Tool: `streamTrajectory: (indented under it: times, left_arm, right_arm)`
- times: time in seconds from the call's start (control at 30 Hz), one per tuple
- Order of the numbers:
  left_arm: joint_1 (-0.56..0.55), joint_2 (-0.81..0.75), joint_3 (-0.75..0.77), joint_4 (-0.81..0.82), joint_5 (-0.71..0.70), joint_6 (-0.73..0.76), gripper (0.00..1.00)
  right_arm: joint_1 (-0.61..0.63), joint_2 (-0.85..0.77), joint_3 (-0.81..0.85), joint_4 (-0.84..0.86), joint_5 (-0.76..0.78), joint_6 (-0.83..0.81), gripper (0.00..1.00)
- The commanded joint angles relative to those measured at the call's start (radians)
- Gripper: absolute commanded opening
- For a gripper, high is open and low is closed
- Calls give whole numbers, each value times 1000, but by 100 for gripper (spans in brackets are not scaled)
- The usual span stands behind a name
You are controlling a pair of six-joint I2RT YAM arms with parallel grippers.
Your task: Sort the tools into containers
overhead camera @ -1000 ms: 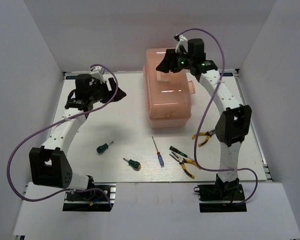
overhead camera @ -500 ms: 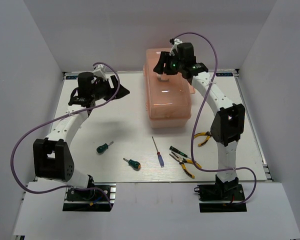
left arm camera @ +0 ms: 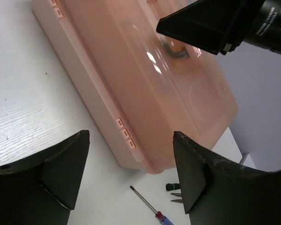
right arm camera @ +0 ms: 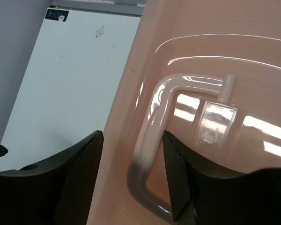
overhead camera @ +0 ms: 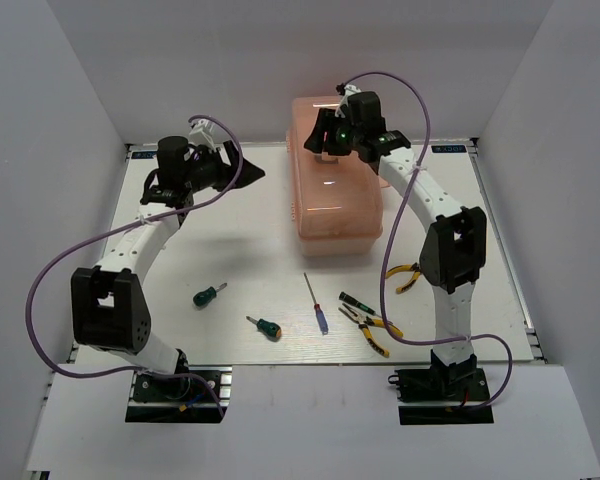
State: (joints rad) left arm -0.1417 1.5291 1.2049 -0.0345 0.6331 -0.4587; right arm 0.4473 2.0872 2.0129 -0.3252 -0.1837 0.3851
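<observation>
The salmon-pink toolbox [overhead camera: 335,190] stands closed at the back centre of the table. My right gripper [overhead camera: 321,136] is open over its lid; in the right wrist view [right arm camera: 132,136] its jaws straddle the left end of the lid handle [right arm camera: 152,140] without closing on it. My left gripper [overhead camera: 243,174] is open and empty, left of the toolbox, which it faces in its wrist view [left arm camera: 130,136]. On the table lie two green-handled screwdrivers [overhead camera: 209,295] [overhead camera: 264,326], a blue-handled screwdriver [overhead camera: 318,307], a black-green screwdriver [overhead camera: 357,300] and two yellow pliers [overhead camera: 372,328] [overhead camera: 407,273].
The white table [overhead camera: 240,250] is walled on three sides. The tools lie in a loose row near the front, between the arm bases. The left wrist view shows the toolbox side [left arm camera: 131,93], the blue-handled screwdriver [left arm camera: 152,210] and my right gripper [left arm camera: 210,21] above the lid.
My right gripper has moved down over the lid handle. My left gripper has swung right and back, closer to the toolbox. The tools have not moved.
</observation>
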Motion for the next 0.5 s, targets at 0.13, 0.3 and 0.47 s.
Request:
streamTrajectory:
  times: [0.13,0.3,0.47]
  left_arm:
    - [-15,25,61,76,83,-11,82]
    - [-24,43,82,139,118,-20,82]
    - [-33,80,126,214,177,-54,82]
  right_arm:
    - [4,-30,-37,-48,15,77,60]
    - [-4,-30,-40,-29,-72,167,59]
    - [-5,-24,0,14,-140,207,59]
